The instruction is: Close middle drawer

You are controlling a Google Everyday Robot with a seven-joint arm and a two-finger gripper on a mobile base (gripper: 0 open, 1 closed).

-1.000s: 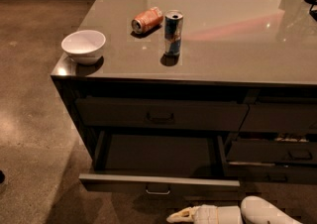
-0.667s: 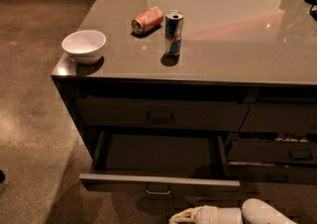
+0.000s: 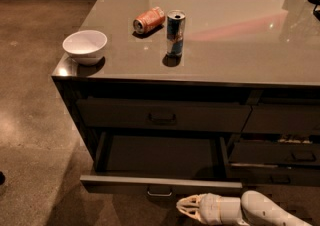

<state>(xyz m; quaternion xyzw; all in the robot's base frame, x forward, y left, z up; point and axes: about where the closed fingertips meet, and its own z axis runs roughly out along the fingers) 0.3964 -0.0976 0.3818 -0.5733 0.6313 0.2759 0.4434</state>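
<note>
Middle drawer (image 3: 125,182) still fully out; end effector (image 3: 186,206) crept nearer its front, right of handle (image 3: 160,191); fingers now pressed together.

Lower centre of the frame: middle drawer (image 3: 125,182) pulled well out of the cabinet, pale top edge showing, small metal loop handle (image 3: 160,192) at mid-front. Just below and right of that handle, at the bottom edge: white gripper (image 3: 182,205), pointing left, near the drawer front; contact not discernible. Above the opening: taller drawer (image 3: 115,114) with dark handle (image 3: 162,118), pushed in. On the glossy countertop (image 3: 240,45): white bowl (image 3: 85,45) by the left corner, orange can (image 3: 149,20) on its side, blue-and-silver can (image 3: 175,32) upright just right of it. Far right: narrower drawers (image 3: 280,120).
</note>
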